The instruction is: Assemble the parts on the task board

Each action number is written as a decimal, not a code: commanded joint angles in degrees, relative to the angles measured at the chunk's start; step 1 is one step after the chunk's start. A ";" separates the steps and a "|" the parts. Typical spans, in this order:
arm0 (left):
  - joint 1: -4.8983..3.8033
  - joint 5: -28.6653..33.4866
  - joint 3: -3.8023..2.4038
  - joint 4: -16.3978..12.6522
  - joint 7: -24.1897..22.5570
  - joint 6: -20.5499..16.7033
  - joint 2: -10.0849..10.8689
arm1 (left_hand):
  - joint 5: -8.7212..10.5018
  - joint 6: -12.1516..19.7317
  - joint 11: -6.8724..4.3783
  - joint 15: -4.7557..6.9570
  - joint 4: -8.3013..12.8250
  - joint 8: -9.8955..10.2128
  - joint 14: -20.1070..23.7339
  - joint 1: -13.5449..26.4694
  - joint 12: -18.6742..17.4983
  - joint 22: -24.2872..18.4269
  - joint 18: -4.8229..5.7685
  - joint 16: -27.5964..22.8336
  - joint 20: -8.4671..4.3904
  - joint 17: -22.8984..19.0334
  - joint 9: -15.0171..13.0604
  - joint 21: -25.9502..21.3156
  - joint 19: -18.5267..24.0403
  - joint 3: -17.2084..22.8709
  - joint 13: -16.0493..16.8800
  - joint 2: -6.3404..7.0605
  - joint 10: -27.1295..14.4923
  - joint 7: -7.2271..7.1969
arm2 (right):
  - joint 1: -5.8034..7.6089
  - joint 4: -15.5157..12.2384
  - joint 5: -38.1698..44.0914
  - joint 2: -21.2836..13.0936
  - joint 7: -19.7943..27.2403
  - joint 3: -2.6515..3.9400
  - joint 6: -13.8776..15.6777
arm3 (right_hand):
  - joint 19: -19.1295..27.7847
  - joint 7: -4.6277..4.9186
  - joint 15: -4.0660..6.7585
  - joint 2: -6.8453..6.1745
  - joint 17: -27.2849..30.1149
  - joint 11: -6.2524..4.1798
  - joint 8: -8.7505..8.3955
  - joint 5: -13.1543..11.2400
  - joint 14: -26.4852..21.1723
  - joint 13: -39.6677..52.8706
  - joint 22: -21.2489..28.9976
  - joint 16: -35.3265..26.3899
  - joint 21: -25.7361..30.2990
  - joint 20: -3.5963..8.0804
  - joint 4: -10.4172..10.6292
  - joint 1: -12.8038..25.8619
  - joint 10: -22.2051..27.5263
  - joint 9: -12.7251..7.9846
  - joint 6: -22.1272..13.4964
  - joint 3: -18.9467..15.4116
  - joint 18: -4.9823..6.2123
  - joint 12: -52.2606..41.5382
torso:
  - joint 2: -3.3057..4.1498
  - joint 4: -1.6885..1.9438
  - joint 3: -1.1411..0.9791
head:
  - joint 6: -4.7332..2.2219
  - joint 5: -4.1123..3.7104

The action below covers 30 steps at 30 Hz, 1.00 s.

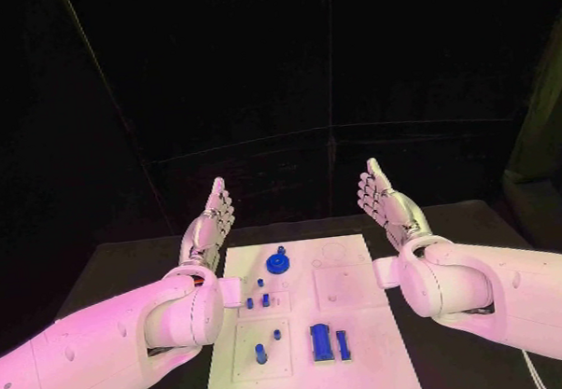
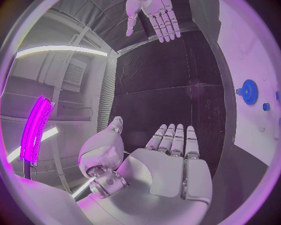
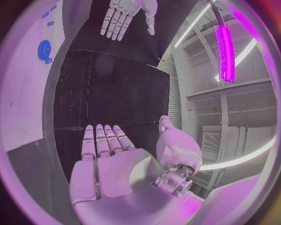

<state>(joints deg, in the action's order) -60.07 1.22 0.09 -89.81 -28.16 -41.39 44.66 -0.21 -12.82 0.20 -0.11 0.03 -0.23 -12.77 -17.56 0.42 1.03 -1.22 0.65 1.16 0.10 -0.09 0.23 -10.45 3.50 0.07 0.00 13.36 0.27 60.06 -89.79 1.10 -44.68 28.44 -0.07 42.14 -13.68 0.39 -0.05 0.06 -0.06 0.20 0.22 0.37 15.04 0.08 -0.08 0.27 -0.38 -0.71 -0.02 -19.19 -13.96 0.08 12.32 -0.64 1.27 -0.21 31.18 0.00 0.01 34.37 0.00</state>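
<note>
The white task board [image 1: 356,351] lies in the middle of the black table. On it sit a blue gear [image 1: 279,262], small blue pegs [image 1: 257,300] and two upright blue blocks [image 1: 327,341] near the front. My left hand [image 1: 210,225] is raised flat to the board's left, fingers straight and together, holding nothing. My right hand [image 1: 391,204] mirrors it on the right, also empty. The left wrist view shows my left hand [image 2: 170,159], the gear [image 2: 248,91] and my right hand [image 2: 153,16]. The right wrist view shows my right hand [image 3: 111,157], the gear [image 3: 44,50] and my left hand [image 3: 126,14].
Black tabletop [image 1: 126,262] stretches around the board on both sides and behind it. A dark curtain backs the table. A bright light bar [image 2: 36,129] hangs overhead, near the ceiling.
</note>
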 commanded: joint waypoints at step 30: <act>-0.09 -1.22 -0.09 -0.15 -1.63 -2.72 0.03 | 0.21 12.82 -0.20 0.11 -0.03 0.23 12.77 17.56 -0.42 -1.03 1.22 -0.65 -1.16 -0.10 0.09 -0.23 10.45 -3.50 -0.07 0.00 -13.36 -0.27 | 0.10 -0.17 -1.10 -0.01 1.35 0.07 1.97 | 13.68 -0.39 0.05 -0.06 0.06 -0.20 -0.22 -0.37 -15.04 -0.08 0.08 -0.27 0.38 0.71 0.02 19.19 13.96 -0.08 -12.32 0.64 -1.27 0.21 | 0.00 0.00 -0.01 | 0.01 0.00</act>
<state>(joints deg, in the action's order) -60.07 0.81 0.08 -89.85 -28.42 -43.88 44.68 -0.22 -0.30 0.00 -0.01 -0.15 -0.23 -0.21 -0.43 0.22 0.05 -0.34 0.39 -0.07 0.06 -0.06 0.23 -0.24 0.34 0.05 -0.01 0.30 -0.01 60.06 -89.82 -0.13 -44.68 29.00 -0.06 43.80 -0.31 -0.02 0.01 0.02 -0.08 0.00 0.22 0.37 0.21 0.05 -0.09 0.28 -0.38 0.01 -0.02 -0.31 -0.29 0.08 0.28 -0.34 0.39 -0.21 31.18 0.01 -0.01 34.37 0.01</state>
